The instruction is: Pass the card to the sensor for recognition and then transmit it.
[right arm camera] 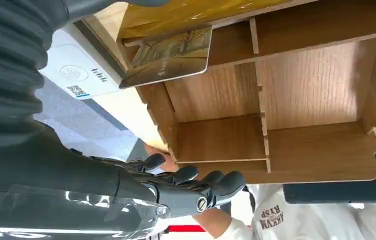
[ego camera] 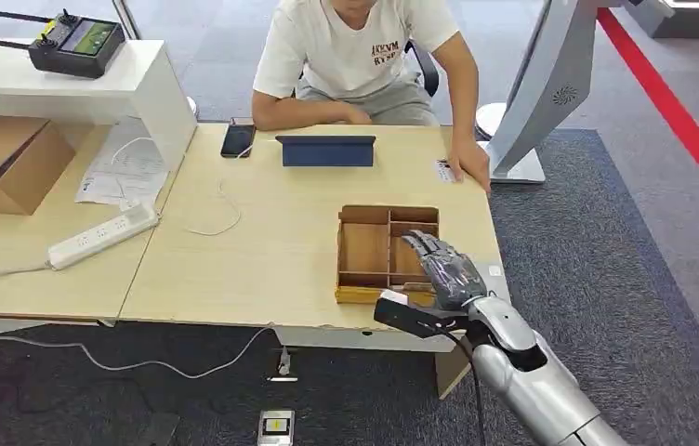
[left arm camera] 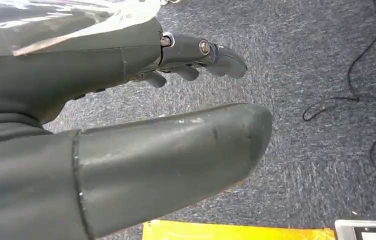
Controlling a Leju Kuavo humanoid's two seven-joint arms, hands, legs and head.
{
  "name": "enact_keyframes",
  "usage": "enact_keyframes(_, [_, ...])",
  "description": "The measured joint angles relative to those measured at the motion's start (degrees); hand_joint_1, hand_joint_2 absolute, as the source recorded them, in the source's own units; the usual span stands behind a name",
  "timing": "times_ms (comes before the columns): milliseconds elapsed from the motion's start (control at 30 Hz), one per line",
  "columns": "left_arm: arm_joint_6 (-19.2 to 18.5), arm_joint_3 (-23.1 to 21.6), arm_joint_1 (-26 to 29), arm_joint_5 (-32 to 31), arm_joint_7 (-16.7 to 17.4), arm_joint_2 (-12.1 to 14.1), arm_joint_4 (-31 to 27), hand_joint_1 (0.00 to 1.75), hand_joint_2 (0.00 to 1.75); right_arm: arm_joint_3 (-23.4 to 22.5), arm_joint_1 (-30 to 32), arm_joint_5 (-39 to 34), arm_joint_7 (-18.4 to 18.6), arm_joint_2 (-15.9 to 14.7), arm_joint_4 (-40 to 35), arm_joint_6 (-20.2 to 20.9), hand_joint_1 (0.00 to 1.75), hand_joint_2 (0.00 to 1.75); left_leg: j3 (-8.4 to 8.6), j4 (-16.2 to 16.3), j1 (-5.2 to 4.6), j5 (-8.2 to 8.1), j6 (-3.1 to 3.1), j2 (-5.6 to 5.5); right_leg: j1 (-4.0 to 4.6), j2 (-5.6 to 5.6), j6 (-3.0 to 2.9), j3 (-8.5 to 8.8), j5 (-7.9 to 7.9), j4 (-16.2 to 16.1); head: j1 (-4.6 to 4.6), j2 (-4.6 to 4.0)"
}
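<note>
While my right hand (ego camera: 445,269) hovers open above the tray (ego camera: 364,249), I keep its fingers (right arm camera: 196,182) clear of the card (right arm camera: 168,56).

Card (right arm camera: 168,57) partly behind tray wall (right arm camera: 196,15)

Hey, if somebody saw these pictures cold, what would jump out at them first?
Likely the right hand, reaching over a wooden divided tray near the table's front edge. In the right wrist view a card leans in one tray compartment. Across the table sits a person in a white shirt.
</note>
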Motion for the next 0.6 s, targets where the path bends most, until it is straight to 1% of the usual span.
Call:
enact_keyframes(300, [0.00,0.00,-0.02,0.18,-0.17,0.00,0.00,0.00,0.00,0.02,0.00,0.04,-0.04,0.04,0.52,0.28,0.00,1.75,0.00,0.00,0.00,0.00,0.00,0.00,0.00,0.00,0.00,0.00,0.00,0.00,0.00,0.00])
enact_keyframes(333, [0.00,0.00,-0.02,0.17,-0.17,0.00,0.00,0.00,0.00,0.02,0.00,0.04,-0.07,0.04,0.55,0.33,0.09,1.75,0.00,0.00,0.00,0.00,0.00,0.00,0.00,0.00,0.00,0.00,0.00,0.00,0.00,0.00])
enact_keyframes(367, [0.00,0.00,-0.02,0.18,-0.17,0.00,0.00,0.00,0.00,0.02,0.00,0.02,-0.07,0.04,0.57,0.39,0.09,1.75,0.00,0.00,0.00,0.00,0.00,0.00,0.00,0.00,0.00,0.00,0.00,0.00,0.00,0.00])
enact_keyframes(400, [0.00,0.00,-0.02,0.17,-0.17,0.00,0.00,0.00,0.00,0.04,0.00,0.04,-0.07,0.04,0.57,0.42,1.55,1.75,0.00,0.00,0.00,0.00,0.00,0.00,0.00,0.00,0.00,0.00,0.00,0.00,0.00,0.00])
enact_keyframes(433, [0.00,0.00,-0.01,0.17,-0.17,0.00,0.00,0.00,0.00,0.04,0.00,0.02,-0.09,0.04,0.61,0.44,1.69,1.75,0.00,0.00,0.00,0.00,0.00,0.00,0.00,0.00,0.00,0.00,0.00,0.00,0.00,0.00])
enact_keyframes(467, [0.00,0.00,-0.01,0.17,-0.17,0.00,0.00,0.00,0.00,0.04,0.00,0.04,-0.09,0.02,0.70,0.44,1.75,1.75,0.00,0.00,0.00,0.00,0.00,0.00,0.00,0.00,0.00,0.00,0.00,0.00,0.00,0.00])
enact_keyframes(600, [-0.09,0.00,-0.01,0.13,-0.17,0.00,0.00,0.00,0.00,0.04,0.00,-0.39,-0.11,0.00,1.03,0.87,1.75,1.75,0.00,0.00,0.00,0.00,0.00,0.00,0.00,0.00,0.00,0.00,0.00,0.00,0.00,0.00])
